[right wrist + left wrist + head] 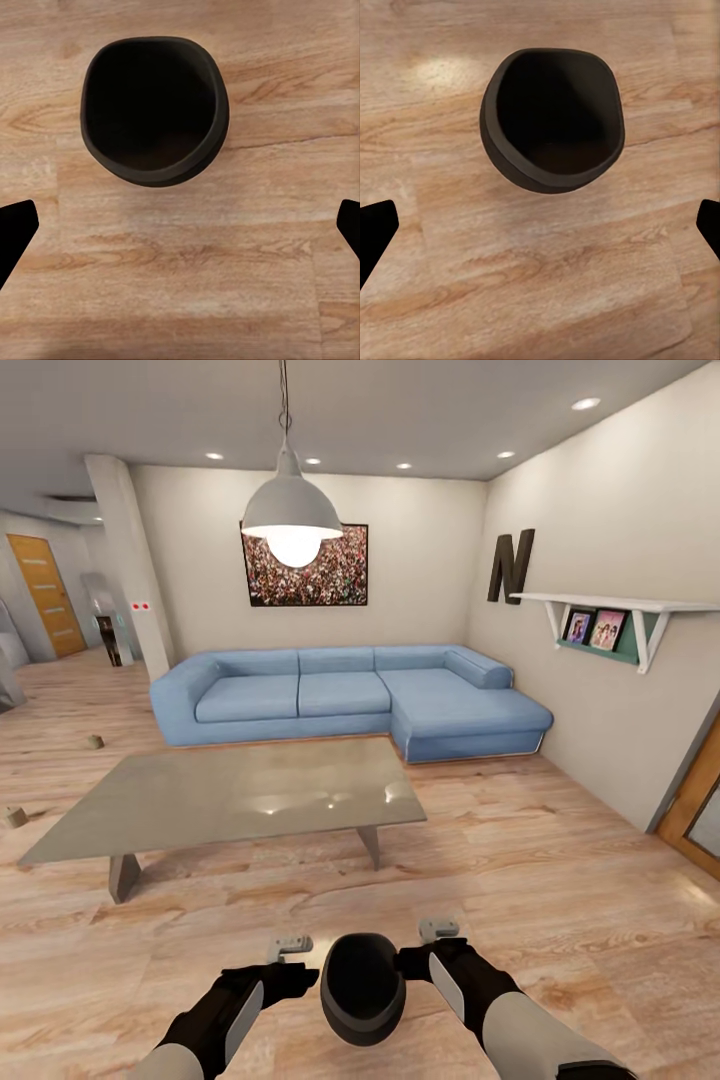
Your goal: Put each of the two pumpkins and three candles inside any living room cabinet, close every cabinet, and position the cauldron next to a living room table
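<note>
While both arms are reaching forward low over the wooden floor [560, 880], the cauldron [362, 988] is sitting between the left tool [290, 948] and the right tool [440, 932], mouth up, just beside each; whether either is touching it I cannot tell. In the wrist views each tool's fingers are standing spread wide, pinching nothing, with the cauldron [553, 120] [154, 109] hanging ahead of them above the boards. Beyond the tools the grey desk [235, 795] is standing near, and behind it a blue sofa [340, 695] is lining the wall. Two small brown stubs [93, 741] [14, 817] are resting on the floor far left of the left tool.
</note>
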`<state>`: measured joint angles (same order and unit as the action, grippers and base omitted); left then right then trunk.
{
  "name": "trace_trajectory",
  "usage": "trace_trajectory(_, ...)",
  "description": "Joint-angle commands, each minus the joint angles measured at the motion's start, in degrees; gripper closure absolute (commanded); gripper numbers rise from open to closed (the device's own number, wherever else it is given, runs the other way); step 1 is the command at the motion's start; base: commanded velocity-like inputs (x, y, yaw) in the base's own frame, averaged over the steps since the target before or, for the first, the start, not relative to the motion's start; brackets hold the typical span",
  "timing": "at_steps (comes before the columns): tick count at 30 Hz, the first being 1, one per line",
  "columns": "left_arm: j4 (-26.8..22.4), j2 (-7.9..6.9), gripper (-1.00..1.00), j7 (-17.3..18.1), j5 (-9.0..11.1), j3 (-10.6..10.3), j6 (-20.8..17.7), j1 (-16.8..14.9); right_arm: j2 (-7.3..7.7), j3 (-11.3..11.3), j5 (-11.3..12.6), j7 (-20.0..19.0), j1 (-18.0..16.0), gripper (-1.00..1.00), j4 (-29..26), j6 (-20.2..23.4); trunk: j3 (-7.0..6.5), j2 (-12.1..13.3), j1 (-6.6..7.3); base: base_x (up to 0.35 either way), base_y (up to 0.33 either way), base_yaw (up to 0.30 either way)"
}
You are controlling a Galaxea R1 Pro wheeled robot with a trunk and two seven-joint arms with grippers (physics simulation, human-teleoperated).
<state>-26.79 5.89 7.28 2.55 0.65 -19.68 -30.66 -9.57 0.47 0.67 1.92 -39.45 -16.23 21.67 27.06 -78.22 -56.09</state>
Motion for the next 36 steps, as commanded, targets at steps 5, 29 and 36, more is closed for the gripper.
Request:
trace_trajectory(5, -0.03, 0.04, -1.00, 0.17, 0.00, 0.05, -0.31, -0.01, 0.13, 0.05, 0.12, 0.04, -0.01, -1.00, -0.12, 0.30, 0.97, -2.06, -1.10, 0.000, 0.000, 0.000)
trace_trajectory(29, -0.24, 0.19, -1.00, 1.01, 0.33, 0.14, -0.26, -0.01, 0.17, 0.07, 0.12, -5.20, -0.01, -1.00, -0.14, 0.34, 5.27, -11.68, -6.37, 0.000, 0.000, 0.000)
trace_trajectory(36, -0.39, 0.21, -1.00, 1.06, 0.35, 0.19, -0.27, -0.01, 0.17, 0.14, 0.10, -5.25, -0.01, -1.00, -0.20, 0.14, 6.17, -13.69, -7.47, 0.000, 0.000, 0.000)
